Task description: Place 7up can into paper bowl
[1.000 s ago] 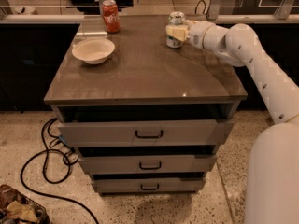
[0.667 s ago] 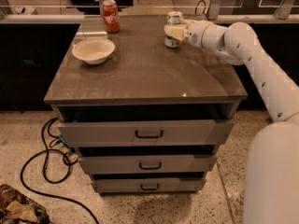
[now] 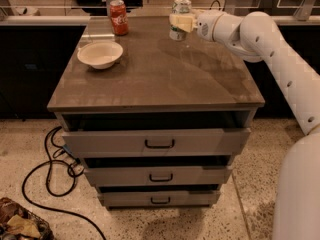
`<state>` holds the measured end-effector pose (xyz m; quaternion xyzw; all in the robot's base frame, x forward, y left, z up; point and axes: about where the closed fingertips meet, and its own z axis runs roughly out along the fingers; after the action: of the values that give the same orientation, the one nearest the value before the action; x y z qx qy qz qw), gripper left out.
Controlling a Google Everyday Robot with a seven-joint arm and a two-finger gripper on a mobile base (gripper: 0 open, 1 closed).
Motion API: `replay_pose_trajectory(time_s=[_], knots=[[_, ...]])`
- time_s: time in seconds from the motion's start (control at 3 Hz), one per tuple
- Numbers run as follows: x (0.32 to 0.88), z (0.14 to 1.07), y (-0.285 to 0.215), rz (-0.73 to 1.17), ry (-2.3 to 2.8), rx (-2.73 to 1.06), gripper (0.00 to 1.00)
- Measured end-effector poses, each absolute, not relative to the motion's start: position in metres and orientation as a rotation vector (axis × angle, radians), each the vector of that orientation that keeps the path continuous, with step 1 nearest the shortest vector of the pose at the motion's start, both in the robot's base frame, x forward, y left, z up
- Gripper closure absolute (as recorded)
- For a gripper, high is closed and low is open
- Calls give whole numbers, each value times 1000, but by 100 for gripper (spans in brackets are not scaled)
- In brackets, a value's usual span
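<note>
- We are seeing the gripper (image 3: 181, 22) hanging over the back of the desk (image 3: 165, 74), right of centre, pinching the 7up can (image 3: 181, 6) around its middle.
- The 7up can is standing upright in that grip; its base is clear of the desk.
- The white arm (image 3: 270, 44) is reaching in from the right.
- The paper bowl (image 3: 100, 64) is sitting well apart from the 7up can, near the desk's left edge.
- A red can (image 3: 119, 17) is standing upright just behind the paper bowl.
</note>
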<state>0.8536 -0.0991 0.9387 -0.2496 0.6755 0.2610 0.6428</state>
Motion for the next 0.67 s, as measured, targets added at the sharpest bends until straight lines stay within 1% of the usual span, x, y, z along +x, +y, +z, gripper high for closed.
replay_pose_trajectory(time_s=[0.67], knots=[[823, 991, -53, 612, 1504, -617, 100]])
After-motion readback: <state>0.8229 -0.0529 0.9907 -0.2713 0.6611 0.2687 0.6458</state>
